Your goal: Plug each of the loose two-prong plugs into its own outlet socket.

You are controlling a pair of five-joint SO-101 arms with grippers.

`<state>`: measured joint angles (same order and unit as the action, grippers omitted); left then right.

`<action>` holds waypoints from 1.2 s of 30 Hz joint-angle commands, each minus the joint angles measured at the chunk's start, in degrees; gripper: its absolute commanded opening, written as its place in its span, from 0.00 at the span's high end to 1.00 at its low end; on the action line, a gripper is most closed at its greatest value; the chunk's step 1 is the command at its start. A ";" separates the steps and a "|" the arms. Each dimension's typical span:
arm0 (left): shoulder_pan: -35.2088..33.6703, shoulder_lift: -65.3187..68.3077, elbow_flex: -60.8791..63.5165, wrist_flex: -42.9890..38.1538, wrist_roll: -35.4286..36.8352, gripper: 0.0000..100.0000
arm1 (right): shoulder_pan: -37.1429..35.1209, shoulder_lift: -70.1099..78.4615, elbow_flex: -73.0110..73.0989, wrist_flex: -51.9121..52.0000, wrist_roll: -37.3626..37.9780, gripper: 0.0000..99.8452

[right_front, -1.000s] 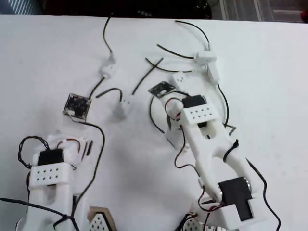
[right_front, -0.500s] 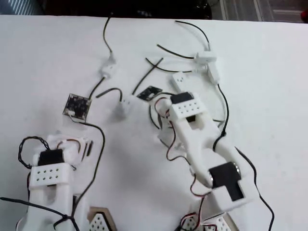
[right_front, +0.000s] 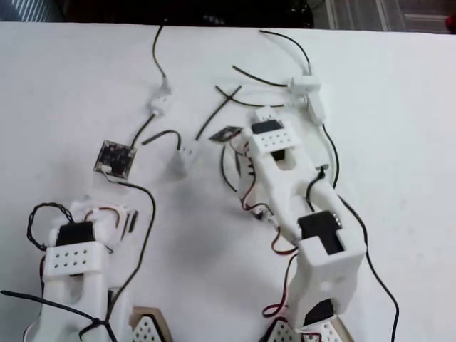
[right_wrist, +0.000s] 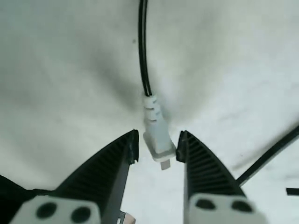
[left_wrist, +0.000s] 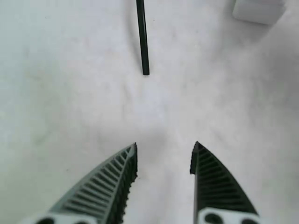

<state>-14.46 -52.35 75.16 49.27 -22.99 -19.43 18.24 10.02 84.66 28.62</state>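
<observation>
right hand point(right_wrist: 158, 142) released, straddling the white two-prong plug point(right_wrist: 155, 126) near the middle of the worktop point(right_front: 413, 92), seemingly lined up to grip | left hand point(left_wrist: 163, 149) released, parked at the near-left corner, out of the way

The white table point(right_front: 399, 142) carries loose black cords point(right_front: 158, 50) ending in white plugs point(right_front: 159, 104). A small white block point(right_front: 188, 152) lies near the middle, a square black board point(right_front: 114, 157) lies toward the left of the high view, and two white connectors point(right_front: 311, 96) lie touching at the far side.
</observation>
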 commanded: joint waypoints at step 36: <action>-0.13 -1.10 -0.35 -0.97 -0.62 0.81 | -2.33 -0.04 -2.11 -1.54 0.35 0.89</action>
<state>-14.46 -52.35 75.16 49.27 -22.99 -21.45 18.68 10.02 83.25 28.70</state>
